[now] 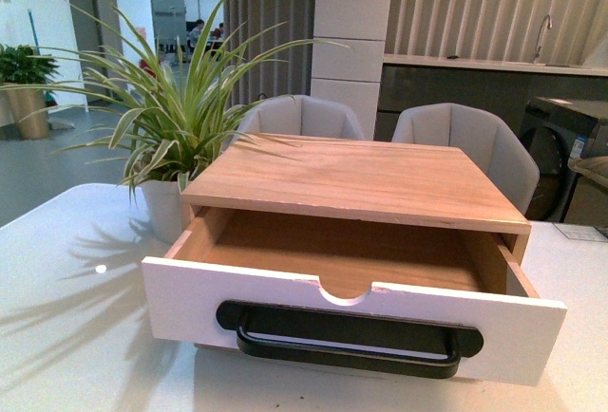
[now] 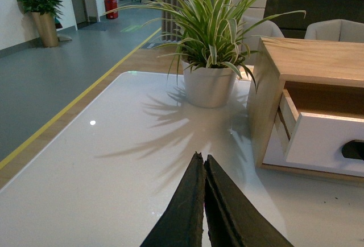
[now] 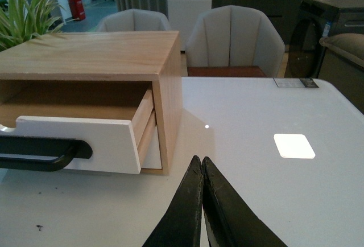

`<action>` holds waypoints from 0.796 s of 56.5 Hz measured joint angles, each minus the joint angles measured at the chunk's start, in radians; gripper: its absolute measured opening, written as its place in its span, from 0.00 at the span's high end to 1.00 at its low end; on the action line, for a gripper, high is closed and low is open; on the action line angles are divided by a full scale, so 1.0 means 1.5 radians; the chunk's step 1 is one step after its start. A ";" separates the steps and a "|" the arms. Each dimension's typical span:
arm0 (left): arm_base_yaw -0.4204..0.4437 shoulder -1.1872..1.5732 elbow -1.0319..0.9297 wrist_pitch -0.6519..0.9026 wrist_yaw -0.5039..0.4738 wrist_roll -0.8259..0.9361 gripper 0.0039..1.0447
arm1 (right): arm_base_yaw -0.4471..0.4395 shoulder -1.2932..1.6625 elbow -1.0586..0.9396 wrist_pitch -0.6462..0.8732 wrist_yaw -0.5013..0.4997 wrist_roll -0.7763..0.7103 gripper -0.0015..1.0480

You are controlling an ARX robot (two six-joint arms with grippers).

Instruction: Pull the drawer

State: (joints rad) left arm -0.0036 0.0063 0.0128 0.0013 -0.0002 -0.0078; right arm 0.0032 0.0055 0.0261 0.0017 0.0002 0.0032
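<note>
The white-fronted wooden drawer (image 1: pixel 285 298) stands pulled well out of its wooden cabinet (image 1: pixel 370 179), its empty wooden inside showing. A long black bar handle (image 1: pixel 347 346) sits in a black recess below the half-round notch (image 1: pixel 344 289). Neither gripper shows in the front view. My left gripper (image 2: pixel 202 157) is shut and empty over the white table, left of the drawer (image 2: pixel 321 141). My right gripper (image 3: pixel 200 159) is shut and empty over the table, right of the drawer (image 3: pixel 85 141) and its handle (image 3: pixel 40 153).
A potted spider plant (image 1: pixel 166 137) in a white pot (image 2: pixel 209 85) stands at the cabinet's left rear corner. The white table (image 1: pixel 66 336) carries everything. Two grey chairs (image 1: pixel 470 141) stand behind it. A dark appliance (image 3: pixel 330 25) is at the far right.
</note>
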 joint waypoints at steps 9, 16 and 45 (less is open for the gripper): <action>0.000 0.000 0.000 0.000 0.000 0.000 0.88 | 0.000 0.000 0.000 0.000 0.000 0.000 0.85; 0.000 0.000 0.000 0.000 0.000 0.000 0.67 | 0.000 0.000 0.000 0.000 0.000 0.000 0.65; 0.000 0.000 0.000 0.000 0.000 0.002 0.07 | 0.000 0.000 0.000 0.000 0.000 0.000 0.09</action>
State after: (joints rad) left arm -0.0036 0.0063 0.0128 0.0013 -0.0002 -0.0048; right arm 0.0032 0.0055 0.0261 0.0017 0.0002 0.0029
